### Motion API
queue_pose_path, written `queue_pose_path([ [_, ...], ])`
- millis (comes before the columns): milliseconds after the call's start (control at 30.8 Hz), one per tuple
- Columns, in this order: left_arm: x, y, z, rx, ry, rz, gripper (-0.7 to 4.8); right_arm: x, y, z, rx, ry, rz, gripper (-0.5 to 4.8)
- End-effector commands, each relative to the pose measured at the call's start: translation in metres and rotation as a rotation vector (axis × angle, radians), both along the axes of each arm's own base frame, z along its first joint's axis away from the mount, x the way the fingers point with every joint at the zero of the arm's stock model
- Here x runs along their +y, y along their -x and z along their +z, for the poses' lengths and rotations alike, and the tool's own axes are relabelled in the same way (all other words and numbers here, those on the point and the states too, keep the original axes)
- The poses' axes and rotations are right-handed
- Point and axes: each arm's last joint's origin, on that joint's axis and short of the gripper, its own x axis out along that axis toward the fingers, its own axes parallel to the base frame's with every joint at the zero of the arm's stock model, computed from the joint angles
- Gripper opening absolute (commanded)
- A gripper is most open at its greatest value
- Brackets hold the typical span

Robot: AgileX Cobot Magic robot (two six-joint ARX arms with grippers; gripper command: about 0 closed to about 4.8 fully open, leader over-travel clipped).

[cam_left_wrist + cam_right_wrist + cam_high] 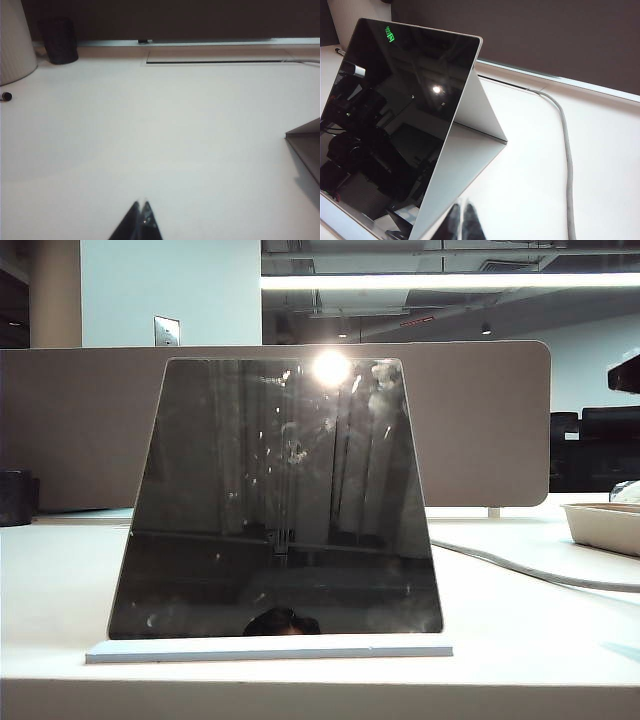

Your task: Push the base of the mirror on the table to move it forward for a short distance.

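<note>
Mirror (275, 500) stood on its base (268, 649) near the table (60, 600) front edge. Right gripper (464, 222), fingers closed, sat just beside the mirror's side, the nearer arm. Left gripper (140, 222), also closed, hovered over bare table, mirror well off.

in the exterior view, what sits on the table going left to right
dark pot at the left edge → mirror on its base → grey cable → beige tray; only the right gripper shows in this view, at the right edge
</note>
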Motion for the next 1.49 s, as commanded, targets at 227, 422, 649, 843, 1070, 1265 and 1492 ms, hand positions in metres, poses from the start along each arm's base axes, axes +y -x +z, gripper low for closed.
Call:
queue_pose_path([
  [227, 0.000, 0.005, 0.018, 0.004, -0.006, -0.006, -0.02, 0.000, 0.000, 0.002, -0.012, -0.008, 0.002, 0.22],
  [422, 0.000, 0.008, 0.041, -0.005, -0.007, -0.006, -0.02, 0.000, 0.000, 0.002, -0.012, -0.008, 0.001, 0.22],
  [649, -0.003, 0.008, 0.078, 0.055, 0.196, -0.005, -0.02, 0.000, 0.000, 0.002, -0.012, -0.008, 0.001, 0.22],
  [843, -0.018, 0.015, 0.104, 0.349, 0.356, -0.202, -0.02, 0.000, 0.000, 0.002, -0.012, -0.008, 0.001, 0.22],
  [1070, -0.042, 0.014, 0.111, 0.611, 0.395, -0.599, -0.02, 0.000, 0.000, 0.002, -0.012, -0.008, 0.000, 0.22],
  [1265, -0.061, -0.003, 0.108, 0.758, 0.379, -0.657, -0.02, 0.000, 0.000, 0.002, -0.012, -0.008, 0.000, 0.22],
  [1492, -0.102, -0.026, 0.095, 0.912, 0.271, -0.729, -0.02, 0.000, 0.000, 0.002, -0.011, -0.008, 0.000, 0.22],
])
